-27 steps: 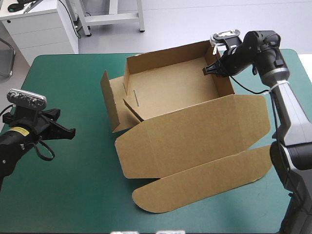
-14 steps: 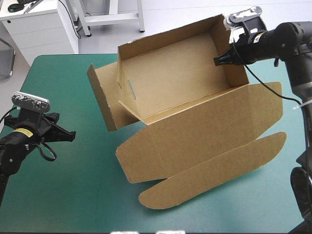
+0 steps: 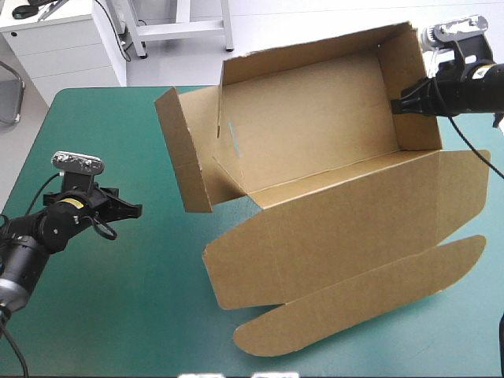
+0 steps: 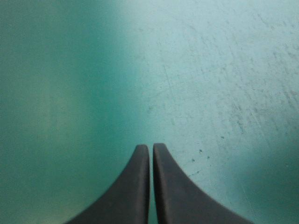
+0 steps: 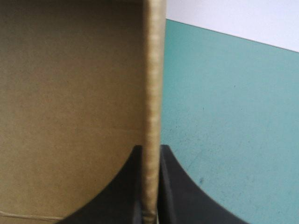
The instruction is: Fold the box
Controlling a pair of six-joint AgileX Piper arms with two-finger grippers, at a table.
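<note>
**While the right pincer [image 3: 398, 105] pinches the box [image 3: 307, 134], the left nears**

Nearest, the lid [image 3: 354, 224] lies spread toward the surface's [image 3: 118, 315] near edge. The left pincer [image 3: 134, 210], pressed together and empty, hovers left of the loose side flap [image 3: 183, 157], the closer arm to it. Beyond, the tray [image 3: 331, 102] tilts, long axis left to right, its right wall clamped. No writing is legible.

High overhead, forward-down; wrists close; right shares box [image 3: 315, 134]
</note>
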